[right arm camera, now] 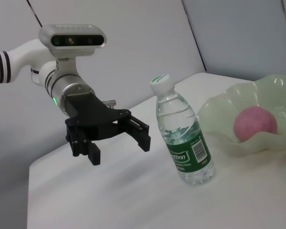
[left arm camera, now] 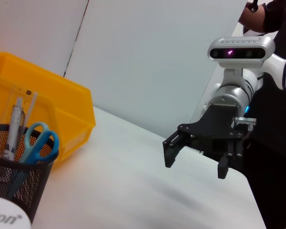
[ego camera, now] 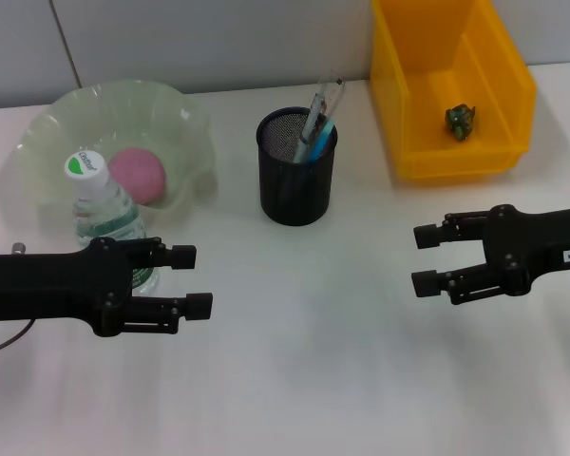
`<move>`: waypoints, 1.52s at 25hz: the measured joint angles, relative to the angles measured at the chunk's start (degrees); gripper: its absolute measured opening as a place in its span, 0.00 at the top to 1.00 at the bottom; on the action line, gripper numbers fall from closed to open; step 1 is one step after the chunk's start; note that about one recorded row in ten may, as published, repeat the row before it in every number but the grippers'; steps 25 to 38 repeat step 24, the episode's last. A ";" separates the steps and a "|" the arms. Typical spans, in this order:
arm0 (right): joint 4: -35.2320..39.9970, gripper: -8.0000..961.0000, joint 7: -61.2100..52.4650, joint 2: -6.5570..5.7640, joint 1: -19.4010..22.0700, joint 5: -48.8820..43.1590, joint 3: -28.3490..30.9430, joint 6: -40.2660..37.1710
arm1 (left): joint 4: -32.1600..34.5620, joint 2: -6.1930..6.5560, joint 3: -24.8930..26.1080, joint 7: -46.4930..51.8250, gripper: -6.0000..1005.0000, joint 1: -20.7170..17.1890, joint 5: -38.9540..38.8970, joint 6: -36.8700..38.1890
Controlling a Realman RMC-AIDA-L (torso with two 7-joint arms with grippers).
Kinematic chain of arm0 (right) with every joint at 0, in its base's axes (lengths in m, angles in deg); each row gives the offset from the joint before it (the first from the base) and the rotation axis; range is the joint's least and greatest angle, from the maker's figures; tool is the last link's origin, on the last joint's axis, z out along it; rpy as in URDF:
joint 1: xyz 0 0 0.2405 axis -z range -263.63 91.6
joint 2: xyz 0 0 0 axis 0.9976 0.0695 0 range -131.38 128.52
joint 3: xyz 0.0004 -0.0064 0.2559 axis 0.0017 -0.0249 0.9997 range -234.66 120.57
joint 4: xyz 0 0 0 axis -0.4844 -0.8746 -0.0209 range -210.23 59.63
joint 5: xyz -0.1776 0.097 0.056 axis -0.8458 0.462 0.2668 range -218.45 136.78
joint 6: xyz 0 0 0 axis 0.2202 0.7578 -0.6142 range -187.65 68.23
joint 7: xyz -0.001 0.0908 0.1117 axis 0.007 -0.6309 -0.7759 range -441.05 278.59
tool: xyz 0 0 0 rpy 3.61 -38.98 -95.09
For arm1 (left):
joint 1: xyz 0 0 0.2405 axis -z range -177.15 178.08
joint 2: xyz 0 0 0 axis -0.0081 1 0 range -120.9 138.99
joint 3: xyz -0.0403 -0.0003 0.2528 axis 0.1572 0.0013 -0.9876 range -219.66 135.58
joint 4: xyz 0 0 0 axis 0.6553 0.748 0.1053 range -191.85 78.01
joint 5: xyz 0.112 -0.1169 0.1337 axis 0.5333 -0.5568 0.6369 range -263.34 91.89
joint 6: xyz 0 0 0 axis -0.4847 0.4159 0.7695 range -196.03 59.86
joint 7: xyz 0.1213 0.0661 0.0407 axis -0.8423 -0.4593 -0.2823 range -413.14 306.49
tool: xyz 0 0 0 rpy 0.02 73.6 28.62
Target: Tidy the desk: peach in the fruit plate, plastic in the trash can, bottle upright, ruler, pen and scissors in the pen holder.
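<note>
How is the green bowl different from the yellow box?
The green bowl is round, wavy-edged and see-through; the yellow box is square-cornered and solid. The bowl holds a pink peach; the box holds a small crumpled scrap. Both sit open-topped at the back of the table.

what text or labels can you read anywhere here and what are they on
"bon": the end of a word on the white bottle cap, the rest cut off.
Brand on the green label of the clear plastic water bottle: "stbon", the start of the word out of sight.
Small white tag on the right gripper: too small to read.
Ruler marks in the black mesh pen holder: unreadable.
</note>
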 joint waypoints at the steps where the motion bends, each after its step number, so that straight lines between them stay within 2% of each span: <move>1: -0.15 0.14 -0.03 0.02 -0.06 -0.01 -0.08 -0.01 | 0.00 0.00 0.00 0.00 0.19 0.00 0.00 0.00; 7: -0.36 0.14 -0.10 0.59 -0.14 -0.19 -0.31 -0.06 | 0.00 0.02 0.05 0.10 0.19 0.04 0.04 0.17; 38: -0.42 0.14 -0.71 0.72 0.14 -0.99 -0.35 -0.83 | 0.05 0.50 0.05 0.47 0.19 -0.31 0.04 1.31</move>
